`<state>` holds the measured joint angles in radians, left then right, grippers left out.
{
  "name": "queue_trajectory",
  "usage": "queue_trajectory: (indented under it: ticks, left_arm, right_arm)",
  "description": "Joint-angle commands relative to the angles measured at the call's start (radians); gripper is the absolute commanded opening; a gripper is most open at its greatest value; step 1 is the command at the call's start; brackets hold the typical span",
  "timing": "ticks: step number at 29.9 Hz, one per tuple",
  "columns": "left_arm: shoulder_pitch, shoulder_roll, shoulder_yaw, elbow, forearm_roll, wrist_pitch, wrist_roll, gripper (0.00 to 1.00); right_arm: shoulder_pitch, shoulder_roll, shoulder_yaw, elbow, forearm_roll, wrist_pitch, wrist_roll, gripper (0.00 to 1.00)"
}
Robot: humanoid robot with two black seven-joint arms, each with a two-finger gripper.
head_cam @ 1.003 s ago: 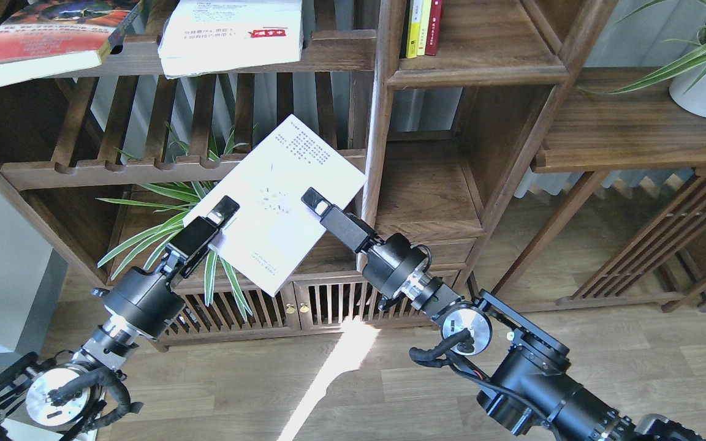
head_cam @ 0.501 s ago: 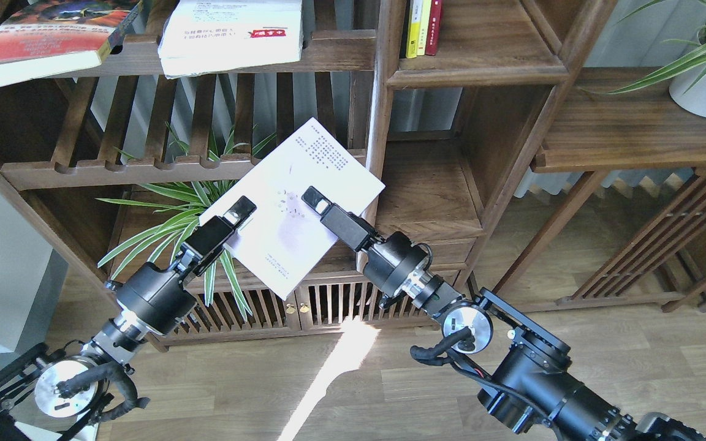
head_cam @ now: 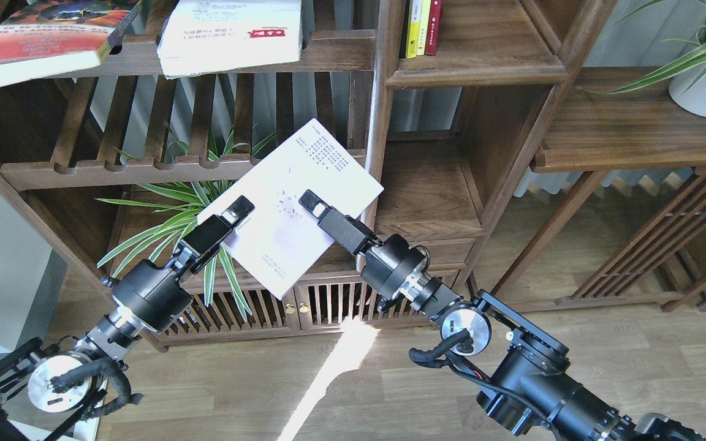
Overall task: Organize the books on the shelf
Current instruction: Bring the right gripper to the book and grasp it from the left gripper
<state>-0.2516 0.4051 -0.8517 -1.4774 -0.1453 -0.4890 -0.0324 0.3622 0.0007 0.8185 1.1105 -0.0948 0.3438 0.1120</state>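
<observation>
The thin white book (head_cam: 295, 202), pinched at its left edge by the left fingers (head_cam: 238, 211) and near its middle by the right fingers (head_cam: 311, 203), has drifted right toward the empty shelf (head_cam: 426, 196), but recently slipped slightly back, so insertion remains ahead.

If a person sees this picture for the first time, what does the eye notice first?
First, the white book, held tilted in mid-air at centre between the left gripper and the right gripper, in front of the dark shelf. Next, two books lying flat on the rack at top left: a red book and a thick white book.
</observation>
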Motion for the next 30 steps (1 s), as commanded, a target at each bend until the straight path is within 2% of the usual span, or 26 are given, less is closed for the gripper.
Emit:
queue_trajectory:
  ticks: [1, 18, 22, 23, 30]
  left_arm:
    - [-0.006, 0.015, -0.001, -0.001, -0.014, 0.0, -0.001, 0.02]
    - [-0.014, 0.023, 0.014, -0.001, -0.017, 0.0, -0.003, 0.02]
    - [-0.014, 0.023, 0.016, -0.001, -0.017, 0.0, -0.003, 0.02]
    - [-0.014, 0.023, 0.016, -0.001, -0.017, 0.0, -0.003, 0.02]
    - [-0.014, 0.021, 0.016, -0.003, -0.017, 0.0, -0.003, 0.02]
  right_arm:
    - [0.0, -0.001, -0.006, 0.0, 0.0, 0.0, 0.001, 0.99]
    - [-0.003, -0.001, -0.013, 0.002, 0.001, 0.006, 0.005, 0.9]
    - [-0.005, -0.001, -0.013, 0.002, 0.015, 0.055, 0.003, 0.75]
    - [-0.005, -0.001, -0.013, 0.002, 0.02, 0.058, 0.003, 0.74]
    - [-0.006, -0.001, -0.025, 0.0, 0.029, 0.055, 0.003, 0.76]
